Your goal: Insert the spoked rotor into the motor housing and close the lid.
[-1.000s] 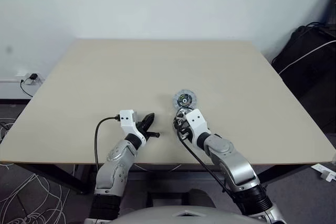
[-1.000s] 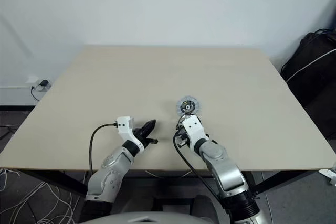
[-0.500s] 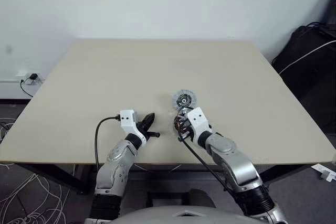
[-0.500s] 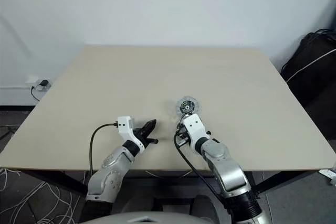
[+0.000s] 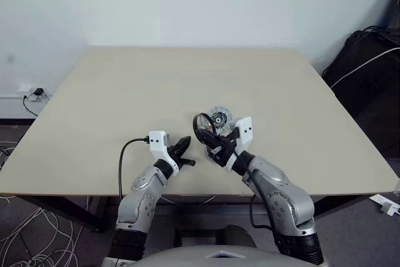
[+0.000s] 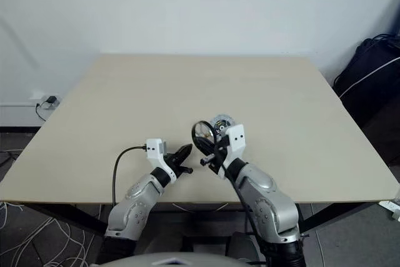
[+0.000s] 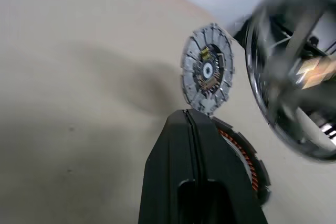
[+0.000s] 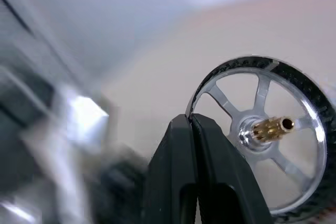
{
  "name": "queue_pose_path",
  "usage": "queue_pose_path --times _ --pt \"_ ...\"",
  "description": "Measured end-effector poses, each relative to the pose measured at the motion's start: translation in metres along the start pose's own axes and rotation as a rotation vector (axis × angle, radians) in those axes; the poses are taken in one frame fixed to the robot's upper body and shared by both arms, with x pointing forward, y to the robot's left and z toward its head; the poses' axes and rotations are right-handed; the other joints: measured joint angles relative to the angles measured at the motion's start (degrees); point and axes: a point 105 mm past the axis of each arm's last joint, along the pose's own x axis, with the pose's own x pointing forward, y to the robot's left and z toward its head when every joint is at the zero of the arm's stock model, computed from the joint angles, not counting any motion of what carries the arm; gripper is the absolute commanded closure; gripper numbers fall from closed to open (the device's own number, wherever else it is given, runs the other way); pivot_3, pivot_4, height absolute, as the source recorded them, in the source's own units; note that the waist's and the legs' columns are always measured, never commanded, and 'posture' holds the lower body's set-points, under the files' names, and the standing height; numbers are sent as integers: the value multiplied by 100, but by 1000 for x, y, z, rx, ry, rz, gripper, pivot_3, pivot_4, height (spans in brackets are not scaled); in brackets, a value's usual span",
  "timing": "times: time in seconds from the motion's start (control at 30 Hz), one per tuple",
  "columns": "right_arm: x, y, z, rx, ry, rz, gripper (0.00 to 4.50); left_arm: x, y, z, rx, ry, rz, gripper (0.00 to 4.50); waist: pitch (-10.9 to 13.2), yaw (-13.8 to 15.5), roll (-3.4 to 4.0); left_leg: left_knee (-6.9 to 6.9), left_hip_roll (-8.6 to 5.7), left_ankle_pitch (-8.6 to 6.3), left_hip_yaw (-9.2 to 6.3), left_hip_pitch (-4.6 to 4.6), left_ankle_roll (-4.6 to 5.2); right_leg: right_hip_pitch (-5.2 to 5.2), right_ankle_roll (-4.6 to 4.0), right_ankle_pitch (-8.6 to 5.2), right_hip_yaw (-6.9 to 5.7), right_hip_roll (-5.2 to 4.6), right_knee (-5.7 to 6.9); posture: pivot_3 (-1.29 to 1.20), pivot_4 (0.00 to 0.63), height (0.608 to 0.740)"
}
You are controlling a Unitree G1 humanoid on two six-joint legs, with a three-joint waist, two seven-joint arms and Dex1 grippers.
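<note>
My right gripper (image 5: 210,139) is shut on the rim of the spoked rotor (image 5: 202,128). It holds the rotor upright above the table. The right wrist view shows the rotor's (image 8: 262,134) dark rim, silver spokes and brass hub beside the closed fingers (image 8: 181,145). The lid (image 5: 219,117) lies flat on the table just beyond, dark hub up, and it is also in the left wrist view, lid (image 7: 208,70). The motor housing (image 7: 245,157) with its copper coils lies partly hidden behind my left gripper (image 7: 187,115). The left gripper (image 5: 187,144) is shut and empty, low over the table left of the rotor.
The beige table (image 5: 156,85) stretches wide and bare to the back and both sides. A black bag (image 5: 369,60) with a white cable sits off the table's right edge. Cables lie on the floor at the left.
My right gripper has risen off the table, rolled and shifted left, lifting the spoked rotor into the air. The left gripper has hardly moved.
</note>
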Motion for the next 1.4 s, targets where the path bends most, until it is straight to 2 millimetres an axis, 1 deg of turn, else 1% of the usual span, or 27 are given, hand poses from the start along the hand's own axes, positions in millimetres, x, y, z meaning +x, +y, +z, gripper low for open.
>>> queue_pose_path --times 0.07,0.13,0.27,0.33,0.4,0.53,0.63,0.73,0.87,0.9,1.0,1.17,1.27,1.33,1.4 --pt "2 8 11 89 -57 60 4464 3 -7 -8 42 25 -28 4500 0 5 0 0 -3 -1 1 -1 0 1 0 1 1 -13 -1 0 0 740" --pt "0 10 18 163 -95 87 4464 4 -13 -14 99 46 -61 4500 -1 6 1 -1 -5 -2 2 -1 1 1 -1 1 3 -23 -3 0 0 740" --pt "-5 -1 24 304 -151 59 4464 4 -17 -20 112 69 -103 4500 -1 -13 4 -13 0 -2 2 -1 0 -10 -2 1 7 -27 -3 0 0 740" --pt "-6 -14 20 372 -156 5 4464 4 -19 -20 112 68 -113 4500 -3 -18 8 -17 2 -2 2 -1 0 -13 -2 1 8 -25 -1 0 0 740" --pt "-6 -27 10 432 -139 -54 4464 4 -19 -20 111 67 -121 4500 -2 -24 15 -18 2 -2 2 -1 0 -15 -3 1 9 -25 -1 0 0 740" --pt "-5 -40 -4 487 -105 -129 4464 4 -21 -19 110 61 -131 4500 -2 -25 19 -17 -1 -2 4 -3 1 -15 -3 1 10 -25 -3 0 0 740" --pt "-5 -44 -9 512 -93 -151 4464 4 -23 -19 107 60 -149 4500 -2 -23 19 -16 -2 -2 6 -4 2 -14 -3 1 11 -25 -5 0 0 740" --pt "-5 -44 -9 514 -95 -154 4500 5 -24 -18 109 59 -156 3963 -2 -24 19 -16 -2 -2 6 -3 2 -14 -2 1 11 -23 -5 0 0 740" --pt "-4 -44 -7 511 -106 -152 4500 6 -22 -20 158 76 -140 2611 -2 -25 19 -16 -1 -1 6 -3 2 -13 -2 1 10 -19 -4 0 0 740" --pt "-3 -44 -6 512 -109 -152 4500 6 -20 -20 180 77 -127 2365 -2 -25 19 -16 -1 -1 6 -3 3 -13 -2 1 11 -19 -3 0 0 740" --pt "-4 -47 -3 514 -131 -173 4500 2 -12 -18 266 76 -93 2365 -2 -25 19 -16 -1 -1 6 -2 2 -13 -2 1 11 -20 -4 0 0 740" --pt "-2 -52 9 514 -175 -195 4500 -6 0 -21 392 78 -8 2365 -2 -24 20 -17 0 -2 6 -3 2 -14 -2 1 15 -24 -4 0 0 740" --pt "-1 -55 8 535 -181 -205 4500 -5 -2 -17 500 44 34 2365 -2 -2 21 -17 -1 -2 6 -4 1 -14 -3 2 16 -30 -4 0 0 740" --pt "-1 -58 5 553 -173 -225 4500 0 -9 -13 582 9 33 2365 -3 -4 22 -17 -1 -2 6 -5 1 -15 -3 2 26 -32 -4 0 0 740" --pt "1 -60 5 558 -170 -234 4500 5 -18 -12 613 -16 17 2365 -4 -6 24 -17 -1 -2 6 -4 1 -16 -3 2 30 -33 -3 0 0 740"
